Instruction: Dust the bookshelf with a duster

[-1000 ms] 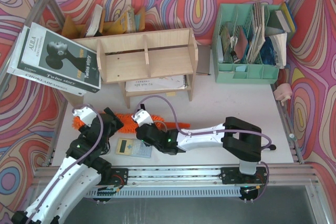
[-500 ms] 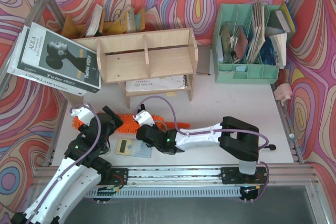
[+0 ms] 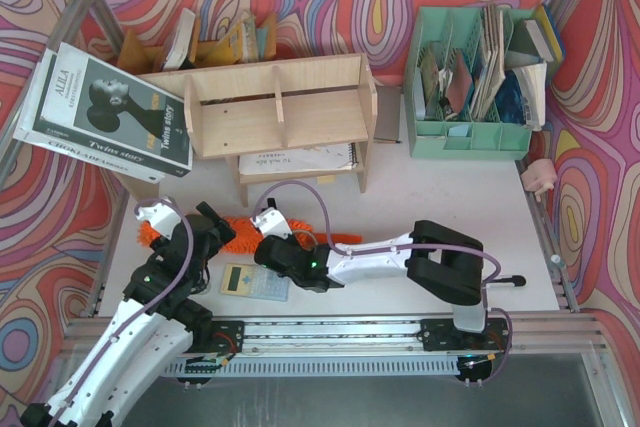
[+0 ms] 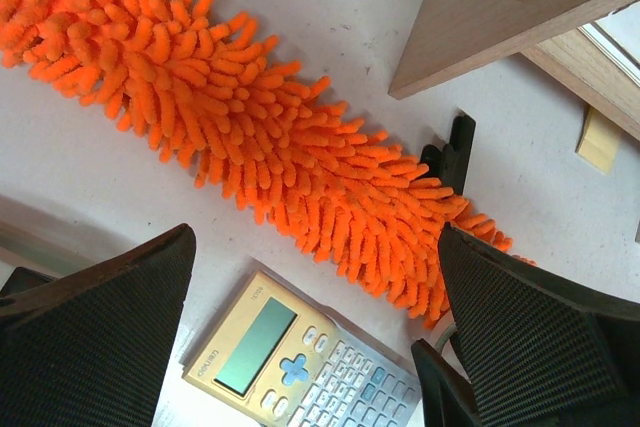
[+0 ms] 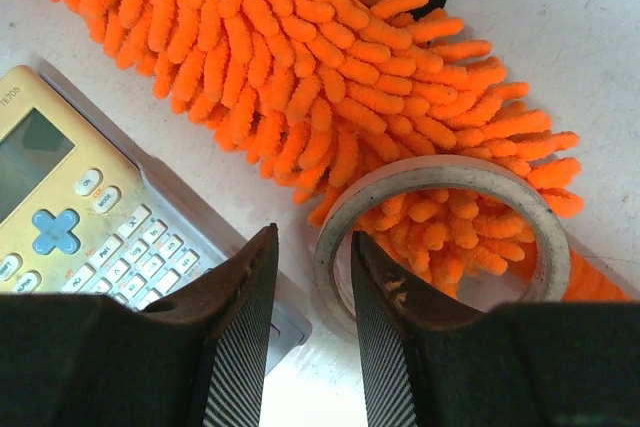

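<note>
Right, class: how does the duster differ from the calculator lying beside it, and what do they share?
The duster is bright orange and fluffy; the calculator is cream, hard and smooth, with a screen and keys. The duster is long and narrow; the calculator is a short rectangle. A tape ring lies over the duster's end, not on the calculator. Both lie flat on the table, side by side.

Calculator and tape ring crowd the duster.

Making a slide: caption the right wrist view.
Right gripper straddling the rim of a tape ring resting on the duster, beside a calculator.
</note>
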Robot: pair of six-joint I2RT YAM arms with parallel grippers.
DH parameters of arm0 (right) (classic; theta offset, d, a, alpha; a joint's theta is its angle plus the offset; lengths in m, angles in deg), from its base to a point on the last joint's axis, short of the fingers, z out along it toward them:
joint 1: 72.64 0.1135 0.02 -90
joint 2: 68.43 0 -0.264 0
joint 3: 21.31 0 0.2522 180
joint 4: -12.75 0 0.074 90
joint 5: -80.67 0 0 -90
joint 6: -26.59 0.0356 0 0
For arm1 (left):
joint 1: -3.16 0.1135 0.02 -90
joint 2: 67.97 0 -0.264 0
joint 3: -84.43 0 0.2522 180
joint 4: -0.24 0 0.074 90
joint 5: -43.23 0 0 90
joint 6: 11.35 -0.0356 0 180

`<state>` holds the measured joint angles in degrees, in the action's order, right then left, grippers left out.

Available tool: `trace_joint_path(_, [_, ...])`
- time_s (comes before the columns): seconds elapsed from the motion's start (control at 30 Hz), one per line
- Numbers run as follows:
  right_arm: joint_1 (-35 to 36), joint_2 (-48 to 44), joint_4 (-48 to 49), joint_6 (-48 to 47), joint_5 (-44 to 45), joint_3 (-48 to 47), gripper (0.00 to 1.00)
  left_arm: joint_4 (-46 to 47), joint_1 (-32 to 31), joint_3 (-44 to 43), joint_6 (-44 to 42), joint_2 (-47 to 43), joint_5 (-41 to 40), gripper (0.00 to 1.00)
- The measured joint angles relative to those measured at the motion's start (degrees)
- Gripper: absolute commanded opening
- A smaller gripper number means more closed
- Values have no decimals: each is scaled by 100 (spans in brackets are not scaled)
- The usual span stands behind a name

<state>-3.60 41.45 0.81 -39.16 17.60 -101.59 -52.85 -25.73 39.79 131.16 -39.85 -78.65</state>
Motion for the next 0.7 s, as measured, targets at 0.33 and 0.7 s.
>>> trace_joint_path(0.33, [-7, 157, -120, 2, 70, -129, 36, 4, 0, 0, 0, -15, 68, 98])
trace_joint_path(0.7, [-7, 284, -280, 0, 160, -289, 32, 13, 0, 2, 2, -66, 125, 98])
